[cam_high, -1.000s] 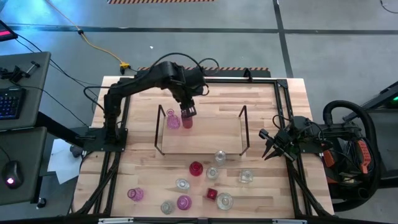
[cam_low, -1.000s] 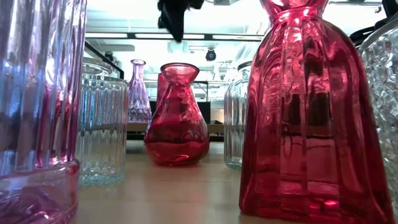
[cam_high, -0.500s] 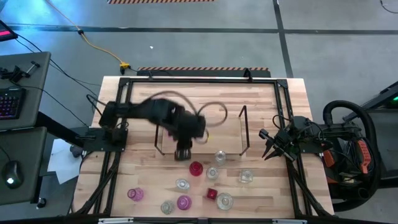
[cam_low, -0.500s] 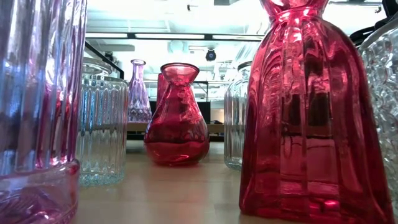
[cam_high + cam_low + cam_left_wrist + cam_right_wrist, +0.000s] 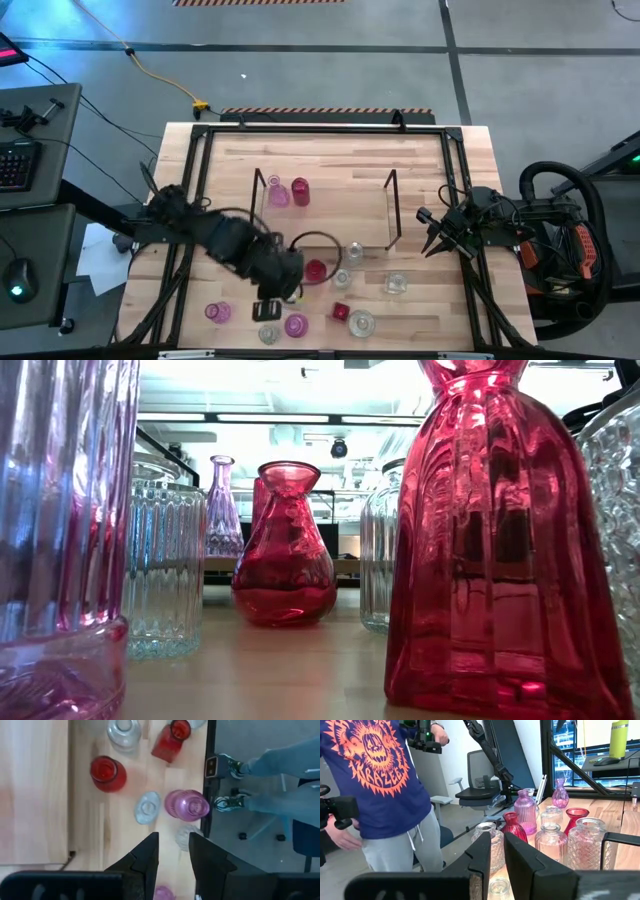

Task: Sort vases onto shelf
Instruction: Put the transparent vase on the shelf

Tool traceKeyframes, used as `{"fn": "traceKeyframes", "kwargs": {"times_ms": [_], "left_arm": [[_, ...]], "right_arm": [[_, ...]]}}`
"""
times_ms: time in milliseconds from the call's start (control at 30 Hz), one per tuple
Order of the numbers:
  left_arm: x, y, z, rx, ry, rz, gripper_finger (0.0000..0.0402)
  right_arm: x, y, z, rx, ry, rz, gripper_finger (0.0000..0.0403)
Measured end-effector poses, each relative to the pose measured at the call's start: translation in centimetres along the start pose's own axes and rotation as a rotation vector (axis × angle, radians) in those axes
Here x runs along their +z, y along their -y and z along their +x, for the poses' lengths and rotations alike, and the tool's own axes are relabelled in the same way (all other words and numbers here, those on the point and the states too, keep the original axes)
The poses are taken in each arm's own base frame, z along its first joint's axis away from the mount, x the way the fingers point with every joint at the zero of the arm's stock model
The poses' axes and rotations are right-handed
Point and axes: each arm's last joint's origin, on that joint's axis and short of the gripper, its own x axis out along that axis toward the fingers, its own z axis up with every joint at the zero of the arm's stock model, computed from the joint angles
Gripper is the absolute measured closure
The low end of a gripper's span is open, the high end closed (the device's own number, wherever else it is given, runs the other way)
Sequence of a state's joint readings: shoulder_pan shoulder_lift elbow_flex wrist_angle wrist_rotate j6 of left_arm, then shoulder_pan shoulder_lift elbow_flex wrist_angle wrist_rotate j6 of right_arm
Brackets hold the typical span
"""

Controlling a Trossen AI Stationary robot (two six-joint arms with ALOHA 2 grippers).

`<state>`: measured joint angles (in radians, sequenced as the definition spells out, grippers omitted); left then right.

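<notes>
Two pink vases (image 5: 277,193) (image 5: 300,190) stand upright on the shelf (image 5: 340,222), a light board with dark wire frames in the table's middle. Several loose vases stand near the front edge: red (image 5: 316,270), pink (image 5: 296,325), clear (image 5: 354,250). My left gripper (image 5: 268,305) hovers above them, pointing steeply down, open, with nothing between its fingers (image 5: 173,840). Ahead of its fingertips in the wrist view are a pink vase (image 5: 187,804) and a clear one (image 5: 147,807). My right gripper (image 5: 430,232) waits at the table's right edge, slightly open (image 5: 497,851).
A dark metal frame (image 5: 200,200) rims the tabletop. More vases stand at the front: pink (image 5: 218,312), clear (image 5: 361,322), small red (image 5: 340,312). A person (image 5: 385,785) stands beside the table, shoes (image 5: 230,765) just past its edge. The strip of table behind the shelf is bare wood.
My left gripper has swung from above the shelf's pink vase toward the table's near edge and somewhat left, rolling about as it went. It now hangs over the loose vases. The pink vase stays upright on the shelf.
</notes>
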<state>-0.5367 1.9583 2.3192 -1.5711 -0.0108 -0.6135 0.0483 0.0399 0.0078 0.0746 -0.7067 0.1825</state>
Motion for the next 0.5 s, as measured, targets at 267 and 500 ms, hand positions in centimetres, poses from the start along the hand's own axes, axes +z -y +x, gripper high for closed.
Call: {"fn": "traceKeyframes", "kwargs": {"times_ms": [267,500], "left_arm": [[-1.9,2.4,-0.2,0.013,0.018,0.016,0.0302],[-0.5,0.6,-0.2,0.071,0.05,0.126,0.0304]], "right_arm": [[0.0,0.0,0.0,0.0,0.0,0.0,0.0355],[0.0,0.0,0.0,0.0,0.0,0.0,0.0355]]}}
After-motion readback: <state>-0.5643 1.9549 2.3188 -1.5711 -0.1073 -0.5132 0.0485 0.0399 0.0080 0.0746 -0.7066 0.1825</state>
